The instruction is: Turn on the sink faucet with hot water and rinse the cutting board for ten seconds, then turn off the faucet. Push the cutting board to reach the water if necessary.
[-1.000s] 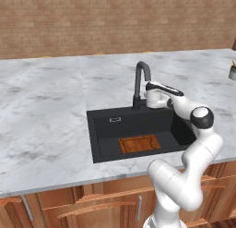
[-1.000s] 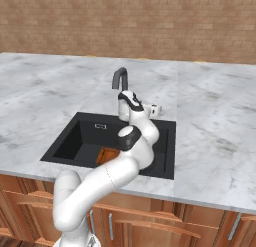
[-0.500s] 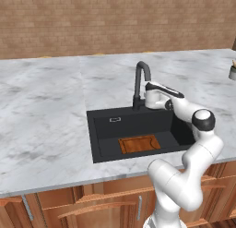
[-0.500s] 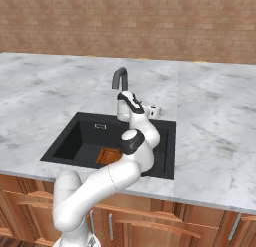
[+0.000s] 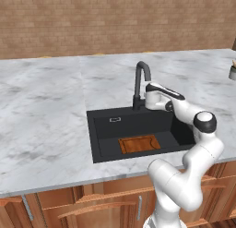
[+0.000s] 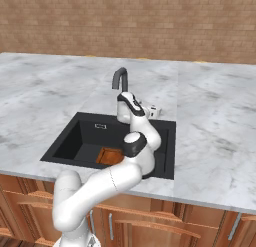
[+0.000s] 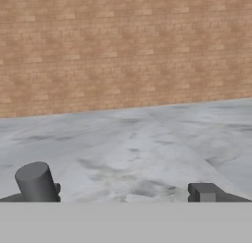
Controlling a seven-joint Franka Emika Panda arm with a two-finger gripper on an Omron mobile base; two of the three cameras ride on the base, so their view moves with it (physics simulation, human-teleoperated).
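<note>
Little has shifted since 1 second ago: base cameras hold the same framing, and the arm's hand has eased only a touch closer to the faucet foot.

Marble counter [image 5: 46,107] runs the full width under the brick wall [image 7: 123,45]. Set into it, the sink [image 5: 103,148], black and dry; no water stream visible anywhere, so tap judged off.

Arm reaches over the basin's right side, wrist bent toward the tap.

Sink faucet [image 5: 139,84] stands upright at the basin's back rim, spout curving forward over the basin. What looks like its lever sits at the lower left of the hand view as a dark grey stub, apparently just beside one fingertip.

Cutting board [image 5: 139,144] lies flat on the basin floor toward the front edge, near the middle, well apart from the spout's drop line by my reading.

Gripper [image 5: 146,99] hovers right beside the faucet base. Fingers [image 7: 204,192] stand apart, nothing between them.

Step in hand: step 1, closing on the lever to start hot water. Next move calls for a nudge against the lever toward hot. Board likely needs pushing back afterward.
</note>
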